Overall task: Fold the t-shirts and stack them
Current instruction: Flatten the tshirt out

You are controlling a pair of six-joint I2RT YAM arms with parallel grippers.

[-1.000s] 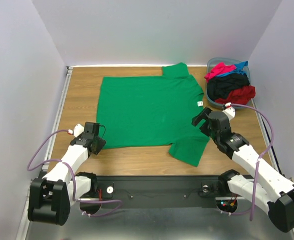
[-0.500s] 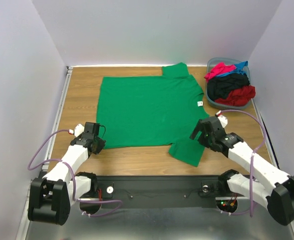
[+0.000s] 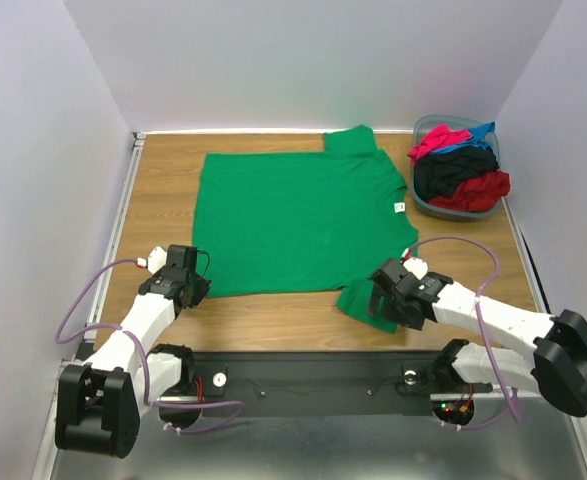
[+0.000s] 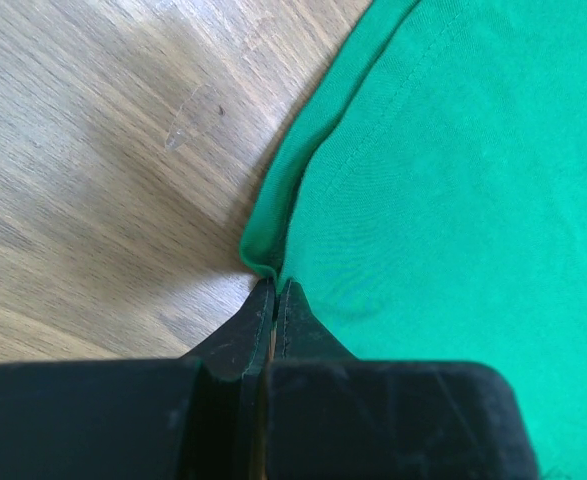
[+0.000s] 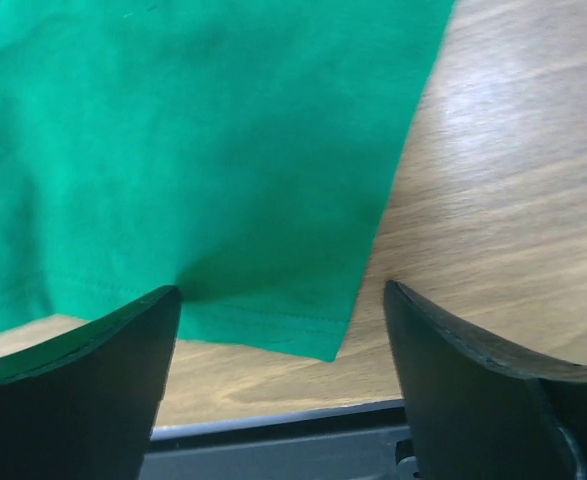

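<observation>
The left gripper (image 3: pixel 195 289) has just pinched shut on the near-left hem corner of the green t-shirt (image 3: pixel 298 215). The right gripper (image 3: pixel 381 303), jaws apart, has descended over the shirt's near sleeve. The shirt lies flat, fold pending.

No text, brand, number or sign can be read in any view. The only label in sight is a small white tag (image 3: pixel 398 208) on the green t-shirt (image 3: pixel 293 215), near the shirt's right-hand edge in the top view. It is too small to tell whether anything is printed on it.
</observation>
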